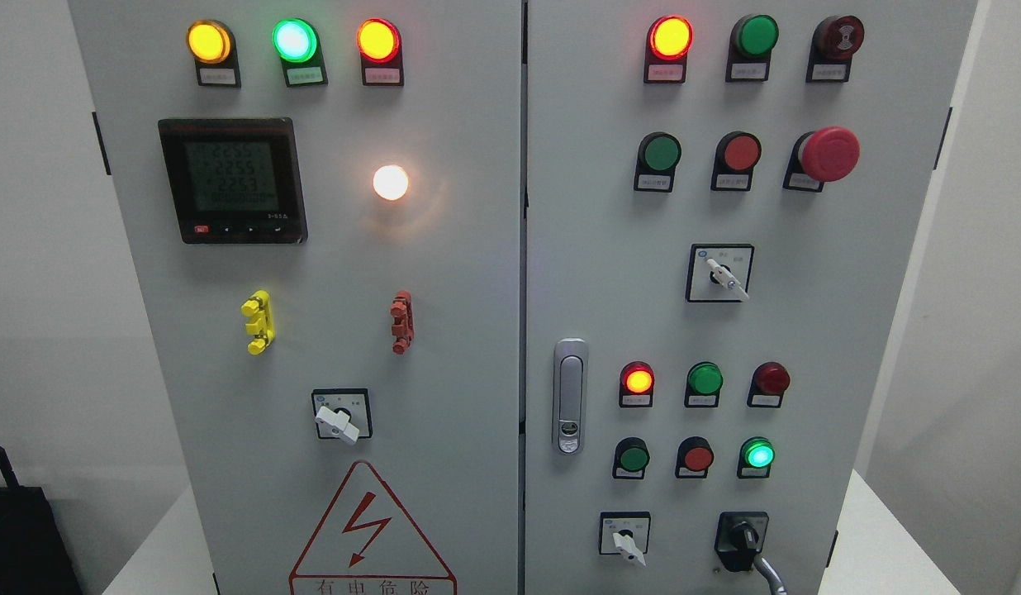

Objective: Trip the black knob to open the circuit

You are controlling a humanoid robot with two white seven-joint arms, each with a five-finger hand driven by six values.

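White walls frame the grey electrical cabinet (pixel 477 330) that fills my view, its two doors covered in lamps, push buttons and selector switches. Only a grey finger of one of my hands shows, so I cannot tell whether my other fingers are spread or curled.

My target, the black knob (pixel 742 535), sits at the lower right of the right door, close to the bottom edge of the picture, with my grey finger reaching up to it from just below. My finger is at it, so the tripping is under way or just done, as I judge it.

Risk lies in the neighbours. Just to its left is a white-handled selector (pixel 626 541), and above it a lit green button (pixel 757 454); a careless reach could nudge either. I could also easily twist the knob the wrong way.
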